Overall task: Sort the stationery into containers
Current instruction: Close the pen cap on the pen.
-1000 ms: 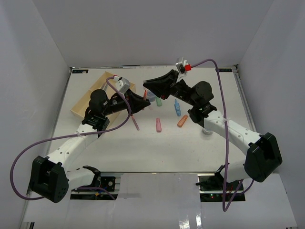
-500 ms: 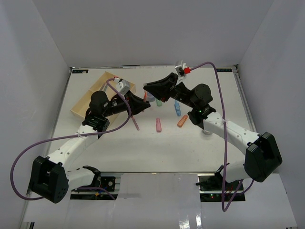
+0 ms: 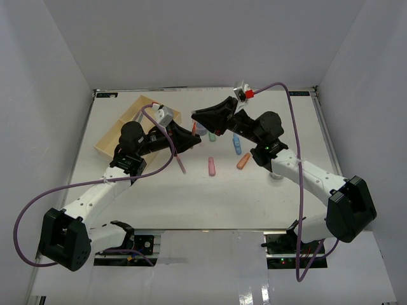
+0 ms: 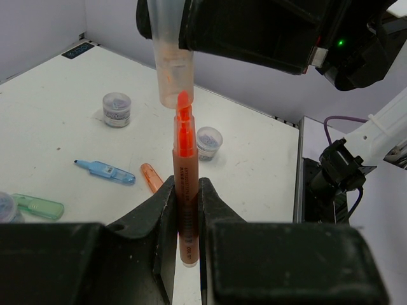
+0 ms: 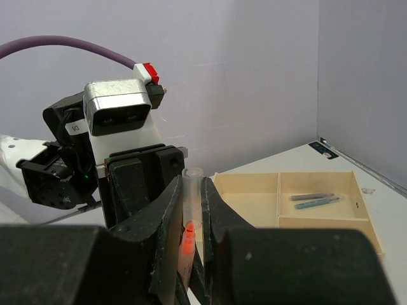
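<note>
While my left gripper (image 4: 186,190) clamps the orange marker (image 4: 184,159) and my right gripper (image 5: 191,194) its cap (image 4: 173,76), I count two pens (image 5: 315,197) in the tray (image 5: 245,200); jars (image 4: 117,108), other markers (image 4: 38,206) unsorted.

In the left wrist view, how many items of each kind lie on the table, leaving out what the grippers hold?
Jars: 3
Markers: 3 (blue, green, orange)
Total: 6

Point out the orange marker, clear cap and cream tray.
orange marker (image 4: 185,166), left wrist view, barrel below the tip
clear cap (image 4: 173,70), left wrist view, translucent side wall
cream tray (image 5: 251,200), right wrist view, bare compartment floor
</note>
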Robot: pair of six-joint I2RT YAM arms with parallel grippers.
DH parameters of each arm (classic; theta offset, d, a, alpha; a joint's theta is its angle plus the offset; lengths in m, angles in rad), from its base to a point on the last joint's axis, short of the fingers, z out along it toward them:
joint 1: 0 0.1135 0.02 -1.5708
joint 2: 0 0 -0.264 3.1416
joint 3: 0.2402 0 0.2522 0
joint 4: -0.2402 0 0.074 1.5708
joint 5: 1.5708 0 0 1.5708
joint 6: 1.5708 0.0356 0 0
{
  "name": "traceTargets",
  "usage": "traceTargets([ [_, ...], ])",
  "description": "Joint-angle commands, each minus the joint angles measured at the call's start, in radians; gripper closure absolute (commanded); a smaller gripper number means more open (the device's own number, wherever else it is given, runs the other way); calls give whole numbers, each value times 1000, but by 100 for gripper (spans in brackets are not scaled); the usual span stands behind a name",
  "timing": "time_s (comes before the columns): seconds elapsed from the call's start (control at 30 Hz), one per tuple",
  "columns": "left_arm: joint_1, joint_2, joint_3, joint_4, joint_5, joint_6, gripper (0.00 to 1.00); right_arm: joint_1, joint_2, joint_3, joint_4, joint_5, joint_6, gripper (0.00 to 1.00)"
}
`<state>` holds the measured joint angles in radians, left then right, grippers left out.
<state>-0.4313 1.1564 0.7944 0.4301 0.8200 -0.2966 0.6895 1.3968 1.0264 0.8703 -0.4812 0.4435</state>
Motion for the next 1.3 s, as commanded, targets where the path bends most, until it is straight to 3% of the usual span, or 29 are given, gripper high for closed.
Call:
traceTargets([
  [0.0, -6, -35, 0, 27, 16, 2, 100, 4, -9, 40, 47, 9, -17, 92],
  [0.7, -6, -37, -17, 116, 22, -52, 100, 7, -39, -78, 107, 1, 40, 92],
  [0.93, -7, -11, -3, 220, 27, -116, 100, 10, -54, -104, 116, -2, 50, 84],
  [1.27, -32, -3, 37, 213, 25, -107, 100, 13, -58, -101, 113, -2, 50, 76],
])
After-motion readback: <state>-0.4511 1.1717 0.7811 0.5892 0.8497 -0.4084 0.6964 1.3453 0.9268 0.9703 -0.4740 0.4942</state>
